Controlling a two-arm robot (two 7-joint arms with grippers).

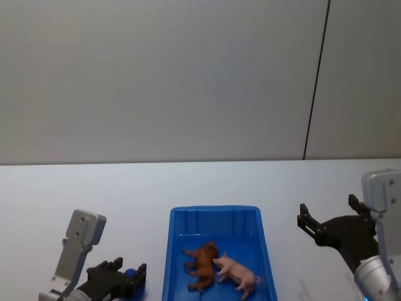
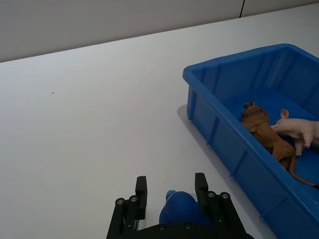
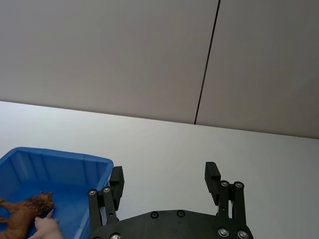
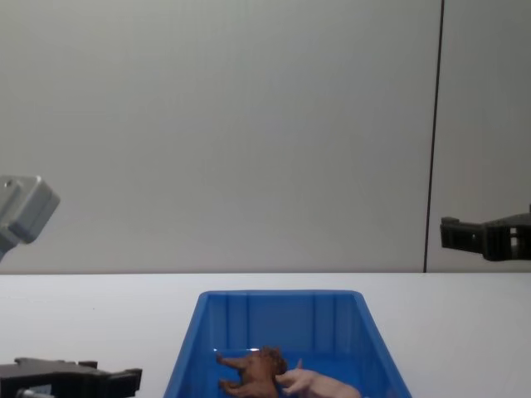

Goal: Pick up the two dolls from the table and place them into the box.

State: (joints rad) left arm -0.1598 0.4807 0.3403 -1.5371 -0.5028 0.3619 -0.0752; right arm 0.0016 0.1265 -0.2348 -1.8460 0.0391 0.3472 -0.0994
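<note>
You see two toy animals lying on the floor of the blue bin point(image 1: 216, 219). The brown lion point(image 1: 202, 264) lies on its side, long axis running from the bin's far left toward its near side, head at the far end in the left wrist view. The pink pig point(image 1: 239, 272) touches the lion's flank on the robot's right; its long axis slants toward the near right corner. In the chest view the picture's bottom edge cuts off the lower parts of both figures, and in the right wrist view the pig is mostly cropped.

The left gripper point(image 1: 123, 274) sits low beside the bin's left wall, fingers point(image 2: 141, 191) spread on either side of a small blue doll point(image 2: 180, 208); whether they press it cannot be told. The right gripper point(image 1: 327, 214) hangs above the tabletop point(image 1: 125, 194) right of the bin, fingers point(image 3: 213, 176) wide apart and empty.

The white tabletop meets a plain grey wall point(image 1: 156, 75) with one dark vertical seam point(image 1: 316, 78).
</note>
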